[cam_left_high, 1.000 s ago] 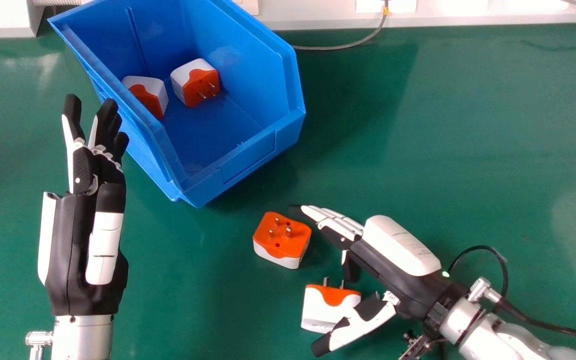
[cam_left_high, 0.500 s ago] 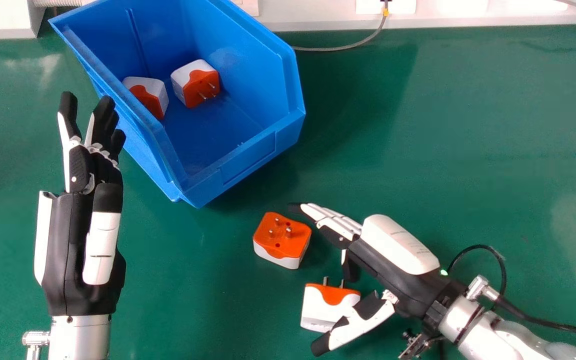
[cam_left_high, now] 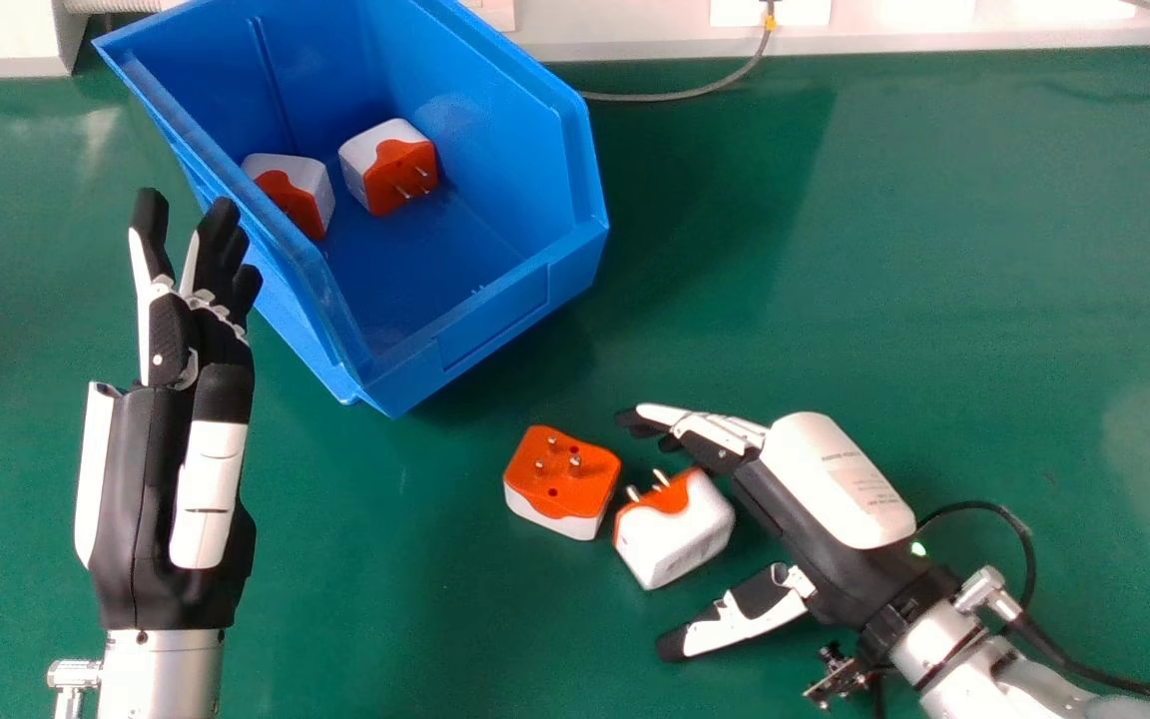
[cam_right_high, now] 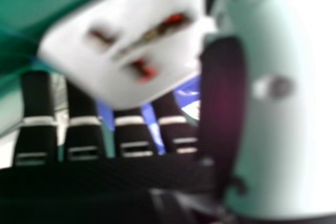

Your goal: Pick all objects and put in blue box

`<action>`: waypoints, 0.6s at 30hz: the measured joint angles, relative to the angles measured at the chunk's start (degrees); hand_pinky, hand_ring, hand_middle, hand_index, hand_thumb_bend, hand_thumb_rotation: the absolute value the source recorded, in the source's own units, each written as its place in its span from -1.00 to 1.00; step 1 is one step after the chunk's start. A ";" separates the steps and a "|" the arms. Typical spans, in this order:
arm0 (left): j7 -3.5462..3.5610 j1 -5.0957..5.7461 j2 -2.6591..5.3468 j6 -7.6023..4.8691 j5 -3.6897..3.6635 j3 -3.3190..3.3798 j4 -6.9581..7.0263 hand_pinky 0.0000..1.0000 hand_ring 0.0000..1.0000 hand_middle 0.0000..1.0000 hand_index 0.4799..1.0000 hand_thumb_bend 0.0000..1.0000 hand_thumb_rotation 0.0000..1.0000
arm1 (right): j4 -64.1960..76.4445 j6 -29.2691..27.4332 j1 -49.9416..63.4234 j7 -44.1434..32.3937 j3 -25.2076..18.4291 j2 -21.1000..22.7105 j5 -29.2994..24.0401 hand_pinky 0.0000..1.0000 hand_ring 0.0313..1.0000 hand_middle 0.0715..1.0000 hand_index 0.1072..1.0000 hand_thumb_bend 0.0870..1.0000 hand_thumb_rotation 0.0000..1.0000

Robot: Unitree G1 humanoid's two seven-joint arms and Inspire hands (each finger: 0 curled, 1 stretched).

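Green tabletop (cam_left_high: 934, 250) carries the work, with a pale ledge (cam_left_high: 625, 30) along its far edge and a grey cable (cam_left_high: 680, 97) lying near that edge. Blue box (cam_left_high: 495, 320) stands at the far left, open side up; inside it are the left adapter (cam_left_high: 300, 192) and, just beside it, the right adapter (cam_left_high: 400, 172). Outside, nearer the robot, the orange-topped adapter (cam_left_high: 560, 479) sits on the tabletop with its pins up. Close beside it is the white adapter (cam_left_high: 680, 539), pins toward the box, located between the fingers and thumb of the right hand (cam_left_high: 830, 489). That hand is open, fingers nearly straight, thumb well apart from them; no grip is found, and contact along the finger side cannot be confirmed. Right hand view shows the white adapter, blurred, near the thumb. Left hand (cam_left_high: 166, 479) is open and empty, alongside the box.
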State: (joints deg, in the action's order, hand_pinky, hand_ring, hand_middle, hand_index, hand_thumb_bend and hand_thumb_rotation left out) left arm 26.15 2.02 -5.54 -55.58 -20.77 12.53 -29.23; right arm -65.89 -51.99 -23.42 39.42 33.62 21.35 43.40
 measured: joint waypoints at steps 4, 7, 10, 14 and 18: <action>0.20 -0.02 0.00 0.00 -0.08 0.00 0.03 1.00 1.00 0.97 0.82 0.51 0.69 | -0.08 -0.04 -0.17 1.66 1.11 0.16 0.23 0.05 0.17 0.20 0.26 0.44 -0.96; 0.25 -0.05 0.00 0.00 -0.07 0.01 0.03 1.00 1.00 0.97 0.82 0.50 0.69 | -0.35 -0.08 -0.69 1.98 1.76 0.32 0.23 -0.01 0.09 0.08 0.12 0.27 -0.98; 0.38 -0.07 -0.01 -0.01 -0.10 0.07 -0.01 1.00 1.00 0.97 0.82 0.50 0.69 | -0.64 -0.09 -0.88 2.13 2.01 0.49 0.10 -0.03 0.03 0.05 0.08 0.20 -0.98; 0.74 -0.08 -0.02 -0.01 -0.26 0.13 -0.14 1.00 1.00 0.97 0.83 0.49 0.68 | -1.07 -0.06 -0.91 3.08 2.37 0.65 0.12 -0.10 -0.07 -0.01 0.04 0.11 -0.99; 1.45 -0.09 -0.02 -0.01 -0.63 0.15 -0.57 1.00 1.00 0.97 0.83 0.48 0.68 | -1.08 0.10 -1.00 3.14 2.44 0.66 0.05 -0.13 -0.12 -0.04 -0.01 0.05 -0.99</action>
State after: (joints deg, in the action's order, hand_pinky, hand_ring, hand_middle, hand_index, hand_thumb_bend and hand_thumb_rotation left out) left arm 27.60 1.92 -5.56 -55.60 -21.40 12.68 -29.80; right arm -66.96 -51.89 -24.42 42.56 36.06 22.02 43.46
